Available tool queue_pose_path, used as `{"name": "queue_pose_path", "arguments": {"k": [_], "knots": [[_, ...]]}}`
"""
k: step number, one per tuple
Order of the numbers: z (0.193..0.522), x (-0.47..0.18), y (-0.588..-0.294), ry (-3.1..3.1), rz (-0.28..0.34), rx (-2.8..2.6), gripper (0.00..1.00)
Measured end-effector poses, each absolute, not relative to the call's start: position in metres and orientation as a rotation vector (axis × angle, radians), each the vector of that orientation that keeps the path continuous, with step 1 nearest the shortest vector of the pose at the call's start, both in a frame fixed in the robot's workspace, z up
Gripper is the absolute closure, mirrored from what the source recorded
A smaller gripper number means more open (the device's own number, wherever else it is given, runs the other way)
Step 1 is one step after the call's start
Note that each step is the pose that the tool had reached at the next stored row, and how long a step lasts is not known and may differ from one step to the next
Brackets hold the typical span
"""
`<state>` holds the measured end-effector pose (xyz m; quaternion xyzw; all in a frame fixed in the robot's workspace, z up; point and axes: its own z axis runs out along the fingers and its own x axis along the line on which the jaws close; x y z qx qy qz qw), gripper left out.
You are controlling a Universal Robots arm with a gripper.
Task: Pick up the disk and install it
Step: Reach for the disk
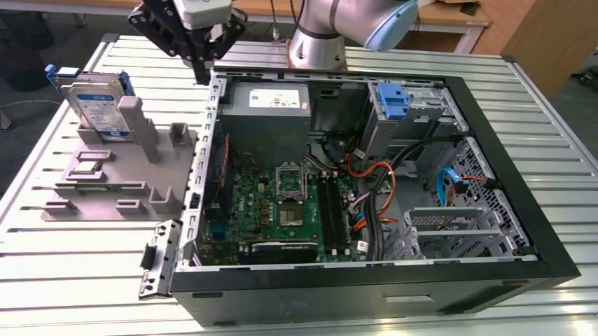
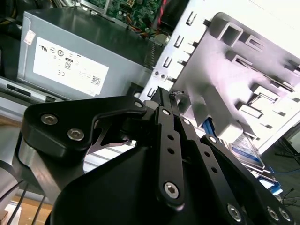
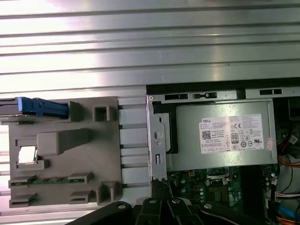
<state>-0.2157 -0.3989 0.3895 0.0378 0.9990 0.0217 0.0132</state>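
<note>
My black two-finger gripper (image 1: 202, 74) hangs clenched on nothing, tips down at the corner of the open black computer case (image 1: 374, 297); the flat silver-grey metal disk (image 1: 91, 105), blue-bracketed, stands on edge in the grey moulded fixture (image 1: 94, 187), well apart from the gripper toward the exterior view's left; its long upper edge runs crosswise to the case wall beside the gripper.

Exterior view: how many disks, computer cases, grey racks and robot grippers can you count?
Disk: 1
Computer case: 1
Grey rack: 1
Gripper: 1
Total: 4
</note>
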Motion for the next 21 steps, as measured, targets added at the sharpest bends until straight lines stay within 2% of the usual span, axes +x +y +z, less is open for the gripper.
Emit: {"name": "queue_pose_path", "arguments": {"k": [21], "knots": [[0.3887, -0.2262, -0.3988, 3.125, 0.067, 0.119, 0.90]]}}
